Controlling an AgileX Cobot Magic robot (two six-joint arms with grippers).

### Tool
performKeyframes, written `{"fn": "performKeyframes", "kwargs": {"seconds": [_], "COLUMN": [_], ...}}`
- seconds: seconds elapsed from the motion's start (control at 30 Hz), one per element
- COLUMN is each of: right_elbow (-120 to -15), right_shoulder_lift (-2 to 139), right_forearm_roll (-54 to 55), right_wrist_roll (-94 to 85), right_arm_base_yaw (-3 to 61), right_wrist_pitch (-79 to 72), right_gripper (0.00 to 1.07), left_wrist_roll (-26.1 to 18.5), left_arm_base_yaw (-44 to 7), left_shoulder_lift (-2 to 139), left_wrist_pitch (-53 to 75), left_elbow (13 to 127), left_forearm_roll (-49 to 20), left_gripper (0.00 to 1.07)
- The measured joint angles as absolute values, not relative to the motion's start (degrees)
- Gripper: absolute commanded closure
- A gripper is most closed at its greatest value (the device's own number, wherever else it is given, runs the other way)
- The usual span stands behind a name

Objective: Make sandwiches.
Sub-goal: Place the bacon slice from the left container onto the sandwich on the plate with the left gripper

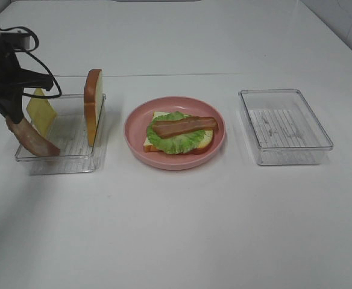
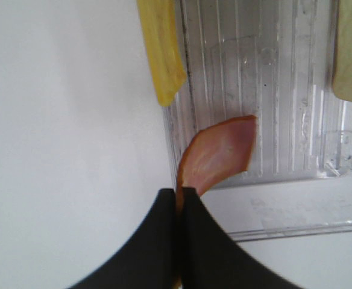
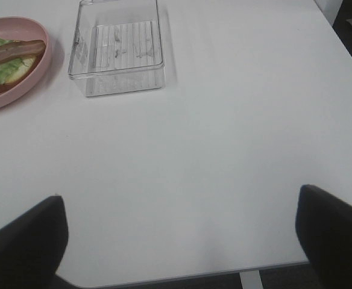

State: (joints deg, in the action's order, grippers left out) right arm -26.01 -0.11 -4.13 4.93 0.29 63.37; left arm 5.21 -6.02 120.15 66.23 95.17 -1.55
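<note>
My left gripper (image 1: 13, 117) is shut on one end of a reddish-brown bacon strip (image 1: 34, 139), which hangs over the left clear tray (image 1: 61, 158). The left wrist view shows the shut gripper (image 2: 179, 195) pinching the strip (image 2: 221, 150). In that tray a yellow cheese square (image 1: 40, 111) leans at the left and a bread slice (image 1: 93, 111) stands on edge at the right. The pink plate (image 1: 134, 129) holds a bread slice (image 1: 150, 144), lettuce (image 1: 179, 139) and a bacon strip (image 1: 184, 125). My right gripper (image 3: 182, 241) is open and empty over bare table.
An empty clear tray (image 1: 330, 141) stands right of the plate; it also shows in the right wrist view (image 3: 116, 78), beside the plate (image 3: 19, 78). The cheese (image 2: 161, 51) hangs over the left tray's wall (image 2: 284, 174). The table's near edge lies under my right gripper.
</note>
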Motion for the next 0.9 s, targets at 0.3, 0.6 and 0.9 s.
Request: {"fn": "performKeyframes", "kwargs": {"seconds": [0.3,0.6,0.9], "right_elbow": [-26.0,-26.0,-26.0], "right_shoulder_lift": [-0.1,-0.1,-0.1], "right_forearm_roll": [-4.1,-4.1,-4.1], "right_wrist_roll": [4.9,4.9,4.9], "right_arm_base_yaw": [0.3,0.3,0.3], "right_wrist_pitch": [63.4,63.4,63.4], "right_gripper": [0.09,0.09,0.09], "left_wrist_roll": [7.7,7.7,7.7], "left_arm_base_yaw": [-6.2,-8.7,-17.1], "left_shoulder_lift": [114.5,109.6,108.5], "left_wrist_pitch": [69.3,69.6,69.7], "left_elbow": [95.2,95.8,102.0], "left_forearm_roll": [-1.7,-5.8,-10.7], "left_gripper": [1.07,1.07,1.07]}}
